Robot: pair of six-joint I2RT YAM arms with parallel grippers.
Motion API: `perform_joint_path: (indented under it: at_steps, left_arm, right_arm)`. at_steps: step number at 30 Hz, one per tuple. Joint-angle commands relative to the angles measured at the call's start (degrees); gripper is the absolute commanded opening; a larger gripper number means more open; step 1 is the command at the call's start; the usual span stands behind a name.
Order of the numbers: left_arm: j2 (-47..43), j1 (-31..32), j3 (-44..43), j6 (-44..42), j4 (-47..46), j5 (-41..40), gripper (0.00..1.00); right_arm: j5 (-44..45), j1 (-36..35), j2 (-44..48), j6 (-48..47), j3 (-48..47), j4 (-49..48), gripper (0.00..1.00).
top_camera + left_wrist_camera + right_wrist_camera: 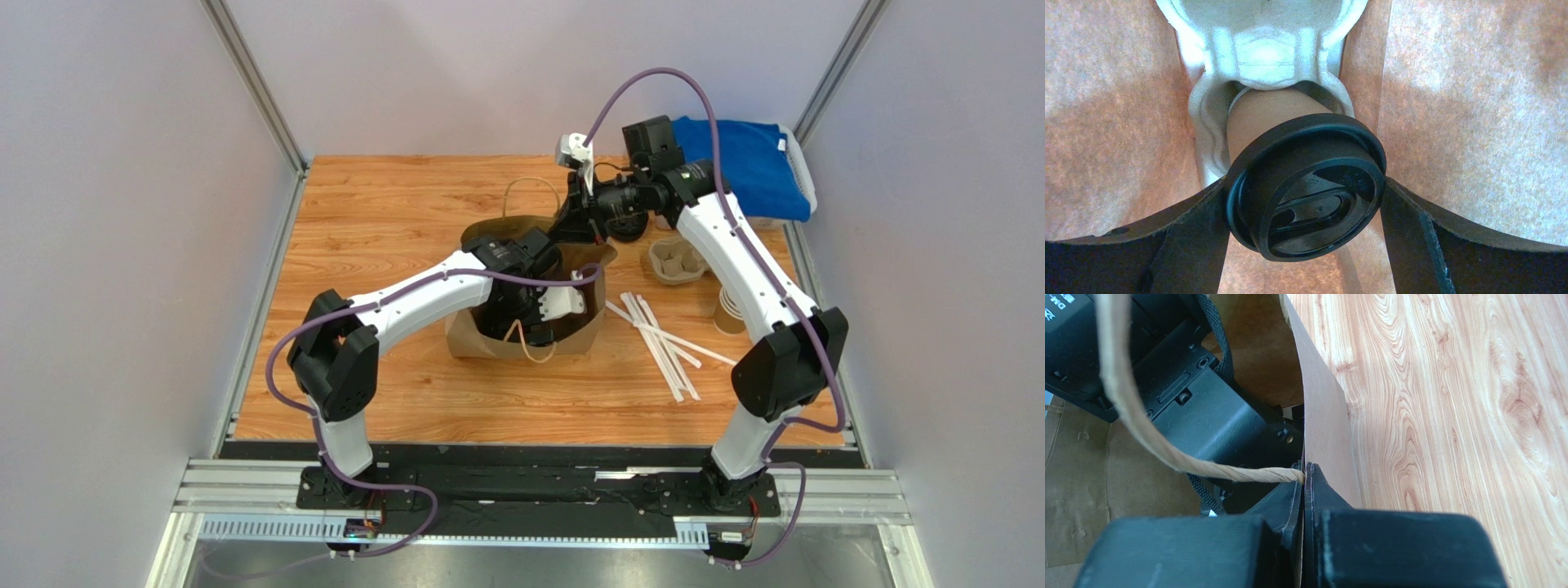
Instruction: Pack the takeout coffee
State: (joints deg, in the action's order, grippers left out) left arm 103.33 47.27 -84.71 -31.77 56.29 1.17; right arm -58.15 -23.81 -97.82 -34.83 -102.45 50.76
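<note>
The takeout coffee, a brown paper cup with a round black lid, sits with its base in a socket of a pale pulp cup carrier inside the brown paper bag. My left gripper reaches down into the bag. Its two black fingers press on either side of the lid. My right gripper is shut on the bag's upper wall beside the twisted paper handle. It holds the mouth open at the far side.
Right of the bag lie several white straws, a second pulp carrier and a stack of unlidded cups. A blue cloth bag sits at the back right corner. The left arm's black body fills the bag mouth.
</note>
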Motion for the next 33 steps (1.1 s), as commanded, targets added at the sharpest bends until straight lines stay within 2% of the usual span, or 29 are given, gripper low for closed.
perform_joint_path:
  at_steps: [1,7,10,11,13,14,16,18,19,33]
  left_arm:
    - [6.18,-3.23,-0.37,-2.76,3.13,4.97,0.13]
    - [7.50,-4.81,0.95,-4.62,0.57,5.69,0.15]
    - [7.15,-5.34,-0.19,-4.53,0.92,5.42,0.25]
    - [6.28,-5.34,-0.72,-4.53,0.92,5.42,0.33]
    - [5.13,-5.34,-0.90,-4.44,0.40,5.51,0.41]
    - [3.91,-5.34,-0.99,-4.44,0.22,5.68,0.52]
    - [3.02,-5.34,-1.16,-4.18,0.13,5.69,0.62]
    - [2.06,-5.34,-1.34,-4.09,0.13,5.86,0.78]
    - [1.70,-5.34,-1.34,-4.00,0.05,5.86,0.93]
    - [-5.07,-5.25,-0.72,-4.18,-4.17,3.93,0.96]
  right_arm:
    - [-10.93,-0.97,-3.77,0.82,-5.12,8.47,0.00]
    - [-10.93,0.08,-7.12,-0.68,-8.46,10.50,0.00]
    - [-10.67,0.08,-8.08,-0.85,-10.13,11.20,0.00]
    - [-10.58,0.08,-8.17,-0.85,-10.48,11.37,0.00]
    - [-10.41,0.08,-8.35,-0.77,-11.01,11.46,0.00]
    - [-10.32,0.08,-8.53,-0.77,-11.10,11.46,0.00]
    - [-10.05,0.08,-8.70,-0.59,-11.36,11.55,0.00]
    - [-9.88,0.08,-8.88,-0.50,-11.36,11.46,0.00]
    - [-9.62,0.08,-8.88,-0.50,-11.36,11.55,0.00]
    - [-7.86,-0.09,-9.05,-0.24,-12.15,11.46,0.00]
